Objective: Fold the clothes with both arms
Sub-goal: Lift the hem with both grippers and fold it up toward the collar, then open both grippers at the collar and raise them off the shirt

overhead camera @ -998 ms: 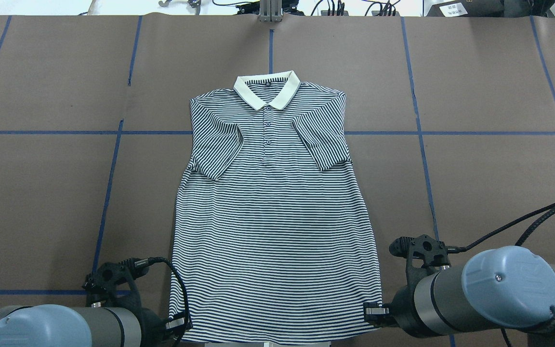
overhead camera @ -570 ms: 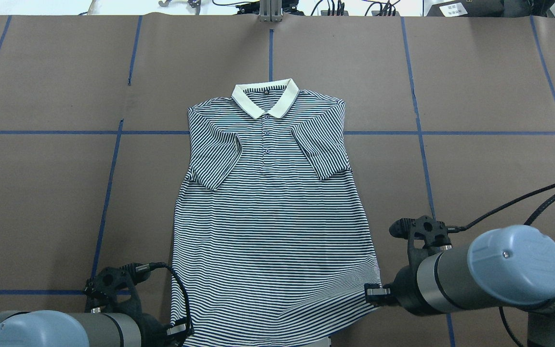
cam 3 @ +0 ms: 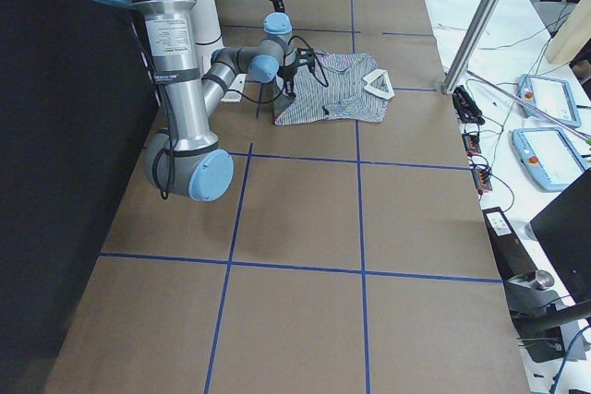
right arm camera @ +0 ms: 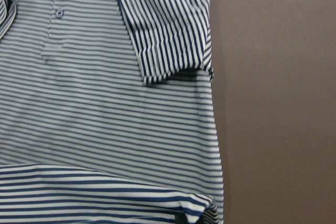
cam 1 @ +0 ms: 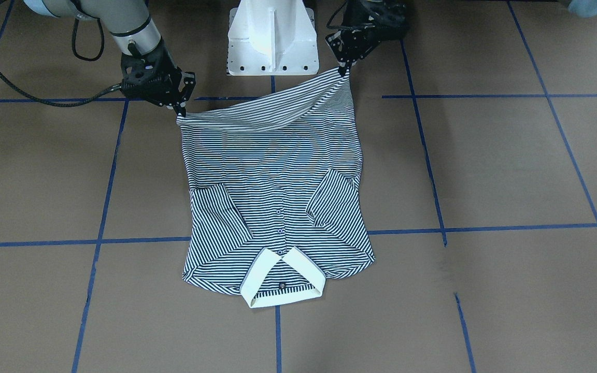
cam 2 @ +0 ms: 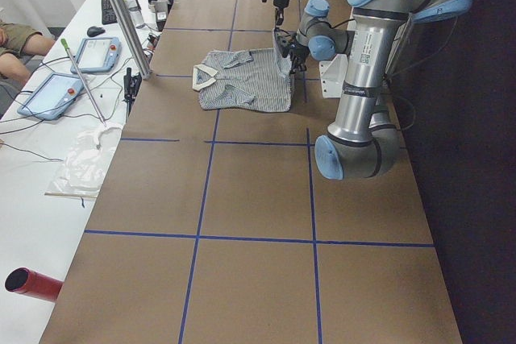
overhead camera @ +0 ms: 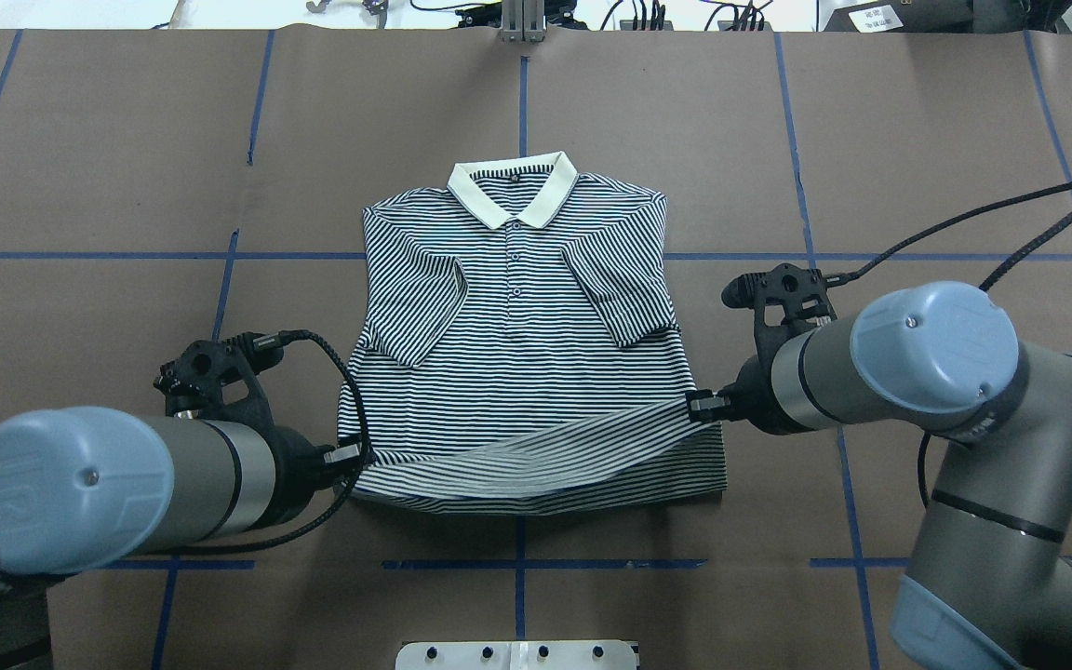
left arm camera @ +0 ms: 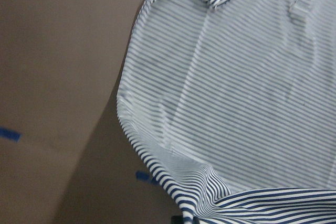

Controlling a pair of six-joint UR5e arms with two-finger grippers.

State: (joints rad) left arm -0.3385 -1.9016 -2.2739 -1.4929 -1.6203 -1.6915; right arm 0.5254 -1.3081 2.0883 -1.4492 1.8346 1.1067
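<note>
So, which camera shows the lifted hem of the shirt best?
The exterior front-facing view: the hem hangs between the left gripper and right gripper, opening visible. Overhead shows it as a pale band. Wrist views catch only corners; side views show it tiny.

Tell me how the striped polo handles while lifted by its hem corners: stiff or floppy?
Probably floppy: the hem sags between the left gripper and right gripper. Likely light, since corner pinches alone lift it.
</note>
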